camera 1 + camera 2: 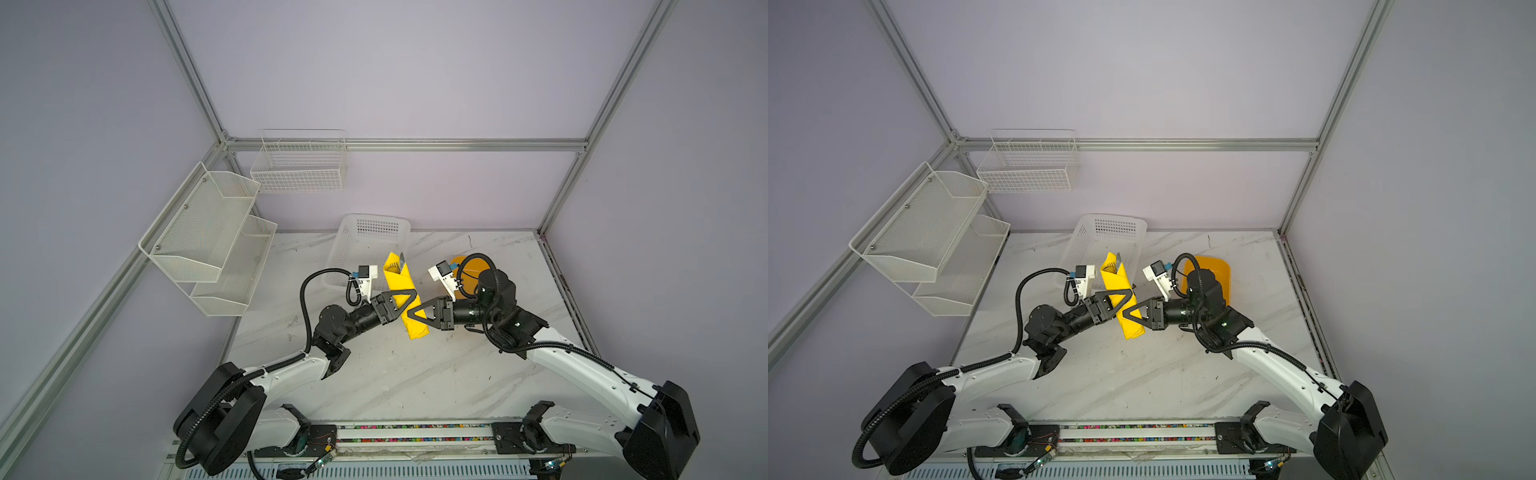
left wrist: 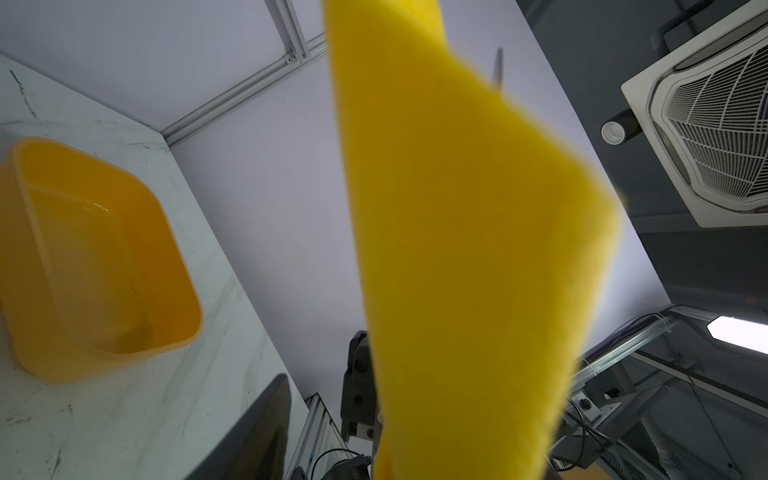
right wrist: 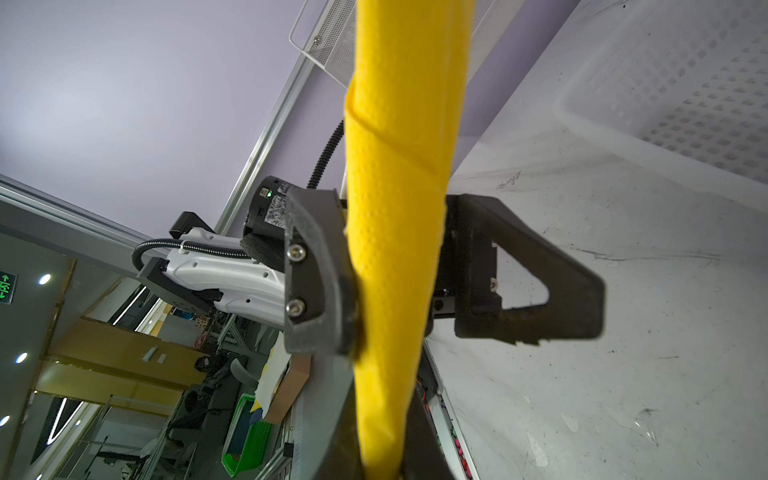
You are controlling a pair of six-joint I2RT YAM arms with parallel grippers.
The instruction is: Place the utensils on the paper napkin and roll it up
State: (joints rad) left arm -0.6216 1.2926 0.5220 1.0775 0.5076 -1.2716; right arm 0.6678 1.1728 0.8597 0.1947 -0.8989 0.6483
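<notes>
Bystanders sitting around me
A white perforated basket (image 1: 376, 227) and an orange tub (image 1: 1222, 275) are resting apart on the marble tabletop (image 1: 415, 374).

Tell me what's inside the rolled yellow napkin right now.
Metal utensil ends poke from the far open end of the paper napkin. The paper hides the rest of them and their count.
</notes>
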